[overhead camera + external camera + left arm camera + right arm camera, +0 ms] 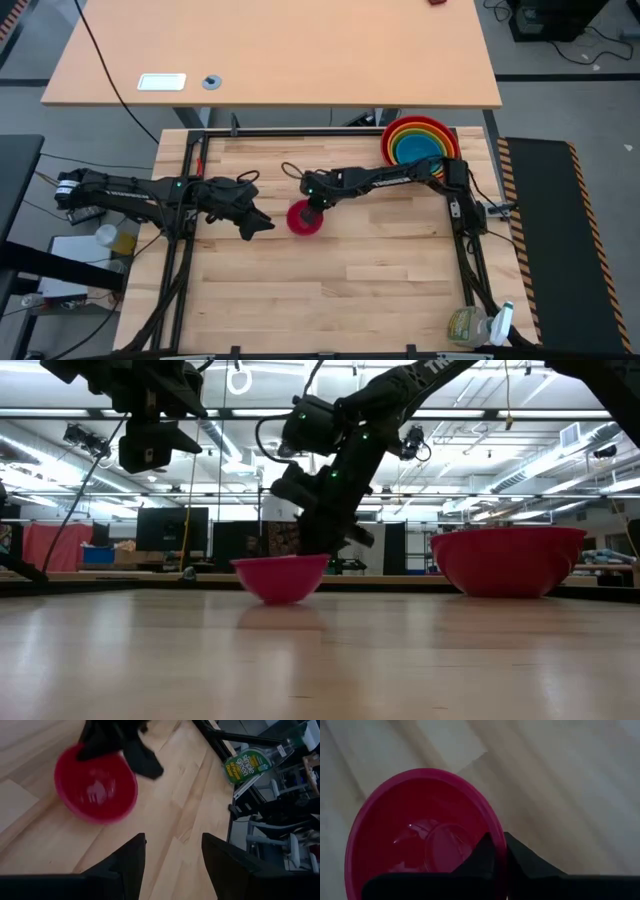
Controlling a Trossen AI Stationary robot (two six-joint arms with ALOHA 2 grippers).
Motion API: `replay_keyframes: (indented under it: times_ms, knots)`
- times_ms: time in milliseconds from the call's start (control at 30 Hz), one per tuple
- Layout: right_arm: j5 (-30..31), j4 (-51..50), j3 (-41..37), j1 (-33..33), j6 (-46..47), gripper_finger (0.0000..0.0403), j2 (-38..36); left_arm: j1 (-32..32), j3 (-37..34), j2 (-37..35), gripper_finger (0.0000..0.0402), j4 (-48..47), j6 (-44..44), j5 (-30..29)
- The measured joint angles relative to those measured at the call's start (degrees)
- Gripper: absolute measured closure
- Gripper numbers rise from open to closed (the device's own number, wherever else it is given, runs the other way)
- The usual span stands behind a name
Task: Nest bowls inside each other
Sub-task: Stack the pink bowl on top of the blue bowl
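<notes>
A small pink bowl (305, 219) hangs tilted just above the middle of the wooden table, also seen in the low view (280, 577). My right gripper (499, 855) is shut on the bowl's rim, at its far right side. My left gripper (262, 226) hangs open above the table just left of the bowl, with nothing between its fingers (127, 865). At the far right corner stands a stack of nested bowls (420, 142): red outermost, then orange, lime green and blue. My right gripper pinches the pink bowl's rim (496, 827) between its two fingers, one finger inside the bowl and one outside. The fingers slant down from the table's far right. The bowl is slightly tilted, with its base just off the table (280, 600).
A black frame rail (462, 230) runs along the table's right edge and another along its far edge. A green spray bottle (470, 325) lies at the near right corner. Bare wood stretches between the pink bowl and the stack, and across the near half.
</notes>
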Motion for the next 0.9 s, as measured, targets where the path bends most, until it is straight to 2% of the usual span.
replay_keyframes:
  times_ms: [267,467,667,900]
  knots:
    - [4.31,-8.57,-0.02,-4.75,-0.66,0.0382,-7.48,0.02,0.00,0.00,0.0205,0.00,0.13,0.00]
    - [11.41,-11.71,-2.47,-8.29,-2.84,0.0380,-18.78,0.02,0.00,0.00,0.0205,0.04,0.13,-0.02]
    - [18.15,-12.31,-13.72,-13.50,0.41,0.0381,-33.07,0.06,0.00,0.00,0.0205,0.17,1.01,-1.32]
    - [27.15,-12.29,-30.67,-19.37,16.42,0.0377,-52.00,0.22,0.00,0.00,0.0205,0.66,1.31,-2.14]
